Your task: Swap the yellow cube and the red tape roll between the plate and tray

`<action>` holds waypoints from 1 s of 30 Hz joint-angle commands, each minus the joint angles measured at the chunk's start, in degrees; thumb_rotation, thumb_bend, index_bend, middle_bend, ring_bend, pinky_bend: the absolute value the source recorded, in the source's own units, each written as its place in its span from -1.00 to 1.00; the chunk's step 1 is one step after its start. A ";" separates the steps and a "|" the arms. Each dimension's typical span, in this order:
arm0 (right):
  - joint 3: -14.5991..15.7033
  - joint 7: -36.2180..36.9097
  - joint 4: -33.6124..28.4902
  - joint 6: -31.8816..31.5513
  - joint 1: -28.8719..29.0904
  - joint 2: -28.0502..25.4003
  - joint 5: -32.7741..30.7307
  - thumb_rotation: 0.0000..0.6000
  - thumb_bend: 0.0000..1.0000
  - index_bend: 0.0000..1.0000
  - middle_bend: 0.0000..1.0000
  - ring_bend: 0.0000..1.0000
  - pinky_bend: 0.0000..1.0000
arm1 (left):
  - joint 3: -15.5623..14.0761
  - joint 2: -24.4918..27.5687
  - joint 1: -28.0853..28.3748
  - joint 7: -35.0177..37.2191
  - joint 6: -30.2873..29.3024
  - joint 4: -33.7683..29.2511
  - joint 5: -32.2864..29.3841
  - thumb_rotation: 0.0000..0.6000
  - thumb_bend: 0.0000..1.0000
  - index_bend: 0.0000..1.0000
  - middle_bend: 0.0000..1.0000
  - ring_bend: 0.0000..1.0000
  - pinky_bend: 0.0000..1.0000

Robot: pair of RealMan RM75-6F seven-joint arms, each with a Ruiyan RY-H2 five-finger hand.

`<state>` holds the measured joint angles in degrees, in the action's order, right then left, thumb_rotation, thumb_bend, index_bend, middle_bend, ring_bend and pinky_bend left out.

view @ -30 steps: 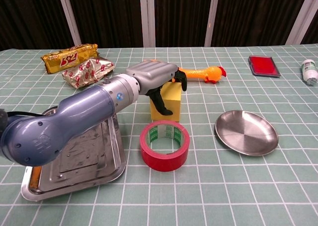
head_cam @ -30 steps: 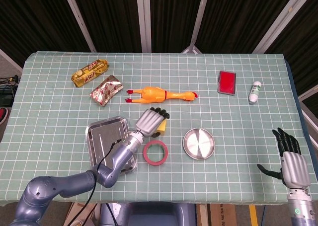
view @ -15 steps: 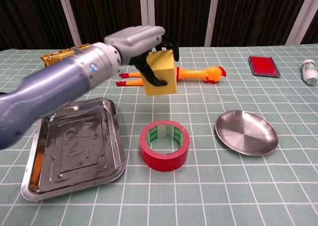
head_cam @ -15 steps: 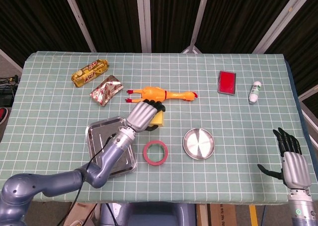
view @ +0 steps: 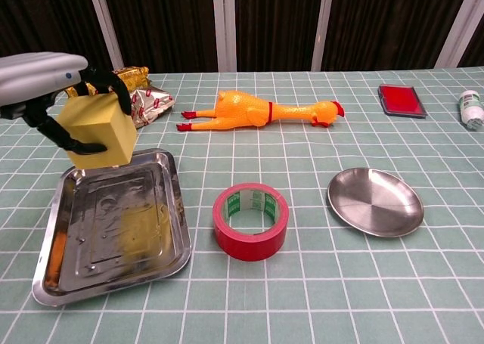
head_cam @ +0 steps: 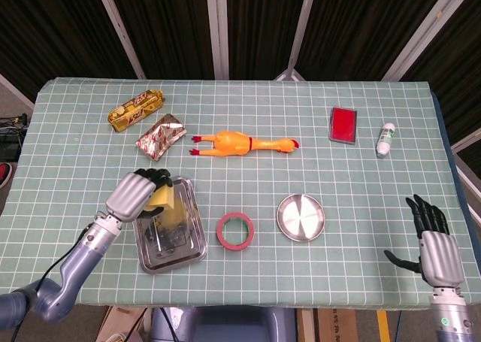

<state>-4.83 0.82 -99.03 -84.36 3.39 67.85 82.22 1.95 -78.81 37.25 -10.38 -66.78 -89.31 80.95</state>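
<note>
Both views are evenly and brightly lit from above, and the background behind the far edge of the pale green gridded tablecloth stays dark. Shadows are soft and short, hugging the objects. The round steel plate shows a mild sheen, and the rectangular steel tray mirrors a yellow smear. Both pictures are sharp; the chest view bends grid lines slightly near its edges.
</note>
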 commanded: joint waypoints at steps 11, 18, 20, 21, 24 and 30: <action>0.15 1.19 -0.22 0.09 -0.26 -1.06 0.12 1.00 -1.00 -0.90 -1.00 -1.00 -1.00 | -2.87 -4.27 -3.27 7.52 1.47 9.93 2.92 1.00 -0.91 -0.35 -0.73 -0.84 -0.55; 0.28 1.45 -0.62 -0.39 -0.44 -1.32 0.79 1.00 -1.00 -0.90 -1.00 -1.00 -1.00 | -1.28 -5.98 -4.17 10.47 -2.45 9.69 5.26 1.00 -0.98 -0.39 -0.86 -1.00 -0.66; 0.43 1.44 -0.58 -0.45 -0.45 -1.45 1.19 1.00 -1.00 -0.90 -1.00 -1.00 -1.00 | -0.68 -5.64 -5.42 12.39 -7.06 8.71 7.46 1.00 -0.98 -0.39 -0.86 -1.00 -0.67; 0.61 1.33 -0.47 -0.27 -0.37 -1.51 1.49 1.00 -1.00 -0.90 -1.00 -1.00 -1.00 | -0.32 -5.05 -6.46 12.98 -10.37 7.80 8.75 1.00 -0.98 -0.39 -0.86 -1.00 -0.67; 1.23 0.60 -0.07 0.95 0.11 -1.32 1.97 1.00 -1.00 -0.91 -1.00 -1.00 -1.00 | 0.22 -3.28 -10.71 13.24 -21.14 6.11 12.33 1.00 -0.98 -0.39 -0.86 -1.00 -0.68; 3.44 0.94 0.06 6.76 3.26 -0.83 5.48 1.00 -1.00 -0.90 -1.00 -1.00 -1.00 | -3.00 -0.46 -19.61 10.38 -31.71 6.85 13.85 1.00 -0.98 -0.41 -0.89 -1.00 -0.68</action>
<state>-2.30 1.41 -98.88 -79.55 5.27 66.76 86.20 0.49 -81.46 23.02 1.06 -93.31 -82.03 92.77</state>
